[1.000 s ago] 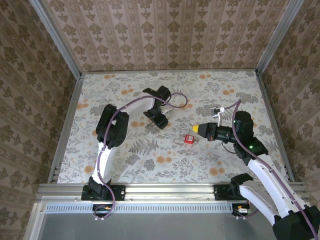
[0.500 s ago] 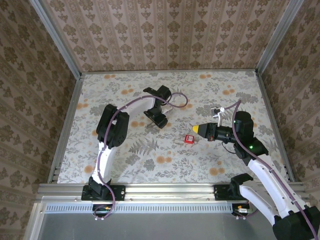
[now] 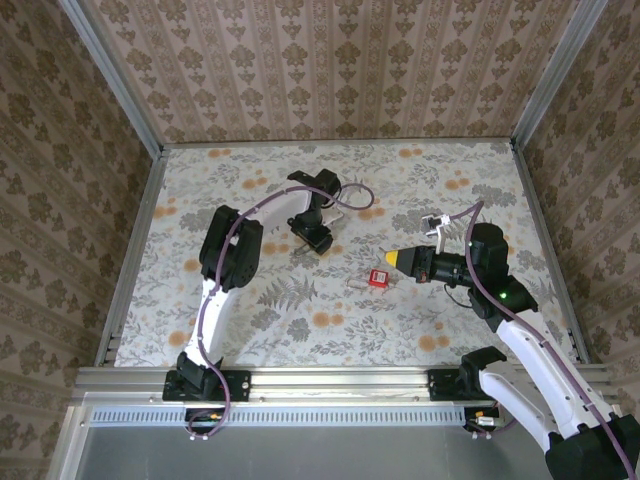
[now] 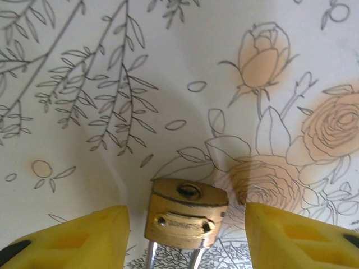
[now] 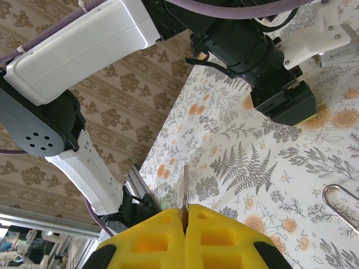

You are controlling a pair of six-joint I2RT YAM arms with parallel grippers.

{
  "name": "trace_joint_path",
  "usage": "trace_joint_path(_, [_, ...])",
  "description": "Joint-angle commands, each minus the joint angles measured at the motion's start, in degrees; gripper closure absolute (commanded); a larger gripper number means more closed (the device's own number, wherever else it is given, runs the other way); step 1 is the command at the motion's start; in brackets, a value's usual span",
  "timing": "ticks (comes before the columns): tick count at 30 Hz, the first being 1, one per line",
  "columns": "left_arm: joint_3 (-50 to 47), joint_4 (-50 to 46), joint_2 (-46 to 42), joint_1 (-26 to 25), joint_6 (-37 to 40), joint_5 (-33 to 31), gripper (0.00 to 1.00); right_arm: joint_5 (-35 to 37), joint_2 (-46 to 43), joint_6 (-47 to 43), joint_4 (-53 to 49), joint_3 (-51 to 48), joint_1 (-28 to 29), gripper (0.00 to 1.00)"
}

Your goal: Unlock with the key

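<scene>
A brass padlock point(image 4: 187, 216) lies on the floral cloth with its keyhole end facing up and its silver shackle running off the bottom edge. My left gripper point(image 4: 187, 232) is open around it, a yellow finger point(image 4: 84, 238) on each side with a gap to the brass. In the top view the left gripper point(image 3: 316, 239) points down at mid-table. My right gripper point(image 3: 392, 258) hovers to the right, shut on the key point(image 5: 184, 188), whose thin blade sticks out edge-on between the pads point(image 5: 224, 235). A red padlock point(image 3: 378, 278) with a long silver shackle shows just below its tip.
Patterned walls and aluminium rails point(image 3: 130, 260) box in the table on three sides. Purple cables point(image 3: 350, 205) loop beside the left wrist. A silver shackle lies on the cloth at the right. The left gripper's black housing point(image 5: 280, 101) faces the key.
The left wrist and elbow have shifted slightly over the padlock spot. The right arm and the red padlock have stayed put.
</scene>
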Motion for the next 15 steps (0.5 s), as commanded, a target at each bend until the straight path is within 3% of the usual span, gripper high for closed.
trace_joint_path(1, [0.67, -3.33, 0.0, 0.56, 1.13, 2.3, 0.46, 0.37, -0.44, -0.41, 0.26, 0.3, 0.05, 0.99])
trace_joint_path(10, [2.53, -3.86, 1.84, 0.52, 0.72, 2.94, 0.59, 0.29, -0.46, -0.02, 0.82, 0.01, 0.04, 0.99])
trace_joint_path(15, [3.8, -4.32, 2.83, 0.52, -0.13, 2.11, 0.56, 0.44, -0.66, -0.13, 0.58, -0.17, 0.07, 0.99])
